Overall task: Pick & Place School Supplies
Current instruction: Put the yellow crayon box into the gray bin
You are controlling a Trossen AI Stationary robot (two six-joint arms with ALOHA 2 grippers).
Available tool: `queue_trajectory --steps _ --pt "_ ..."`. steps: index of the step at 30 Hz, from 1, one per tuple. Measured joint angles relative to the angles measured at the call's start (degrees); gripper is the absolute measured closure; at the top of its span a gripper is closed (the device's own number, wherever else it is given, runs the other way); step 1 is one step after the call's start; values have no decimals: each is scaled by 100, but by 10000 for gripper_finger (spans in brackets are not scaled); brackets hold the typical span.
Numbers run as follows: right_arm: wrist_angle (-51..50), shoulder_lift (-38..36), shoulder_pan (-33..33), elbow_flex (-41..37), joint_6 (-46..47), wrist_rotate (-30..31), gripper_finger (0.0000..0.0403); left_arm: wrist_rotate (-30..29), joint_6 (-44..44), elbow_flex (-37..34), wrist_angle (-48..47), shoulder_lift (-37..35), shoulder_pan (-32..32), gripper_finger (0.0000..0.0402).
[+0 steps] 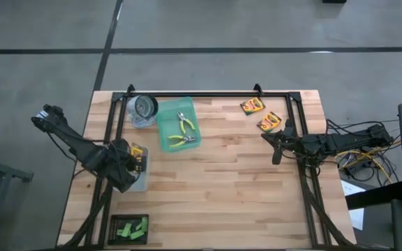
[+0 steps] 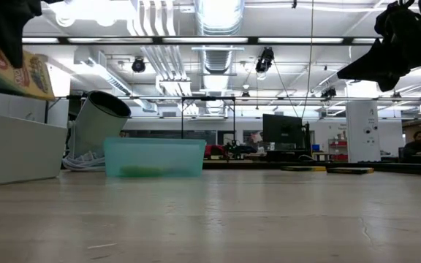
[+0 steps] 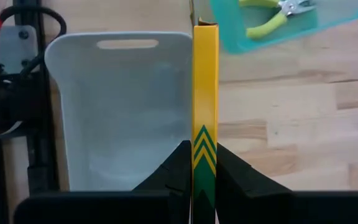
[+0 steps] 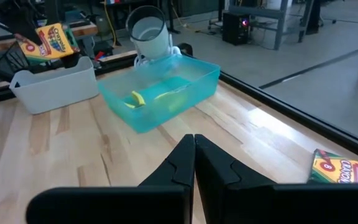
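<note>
My left gripper (image 1: pixel 131 164) is shut on a yellow crayon box (image 3: pixel 204 87) and holds it over the grey-white bin (image 3: pixel 126 118) at the table's left side. The box also shows high up in the low view (image 2: pixel 14 69). Two more crayon boxes (image 1: pixel 252 106) (image 1: pixel 269 121) lie flat at the far right. Near them my right gripper (image 4: pixel 194 140) hangs shut and empty above the table. A teal tray (image 1: pixel 177 126) at the far middle holds two pliers with yellow-green handles (image 1: pixel 183 132). Green blocks (image 1: pixel 131 227) lie in a dark tray at the near left. My left gripper pinches the crayon box by its two broad faces (image 3: pixel 204 158), near one end, between the two fingers. The fingers slant steeply down from above. The box is lifted clear over the bin and sticks out past the fingertips, tilted in the low view.
A metal can (image 1: pixel 144 109) lies tipped at the teal tray's far left corner. A black frame rail (image 1: pixel 208 95) runs along the table's far edge, with struts down both sides. Bare wood spreads across the table's middle and near right.
</note>
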Motion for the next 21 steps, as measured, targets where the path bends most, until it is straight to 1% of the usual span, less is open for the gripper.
queue_trajectory --steps 3,5,8,10,14,21 --pt "-2 0 0 0 0 0 394 85 4 -52 42 4 0 359" --pt "-7 0 0 0 0 0 394 297 7 -95 41 4 0 359" --pt "-11 0 0 -2 -28 0 394 650 -22 -289 100 4 -9 359" --pt "-9 0 0 -23 -30 0 394 671 -63 -471 234 4 -9 359" --pt "-11 -2 0 -66 -9 0 394 595 -177 -957 727 4 -9 359" --pt "-10 -2 0 -126 238 -2 394 594 -200 -1903 2187 4 -9 358"
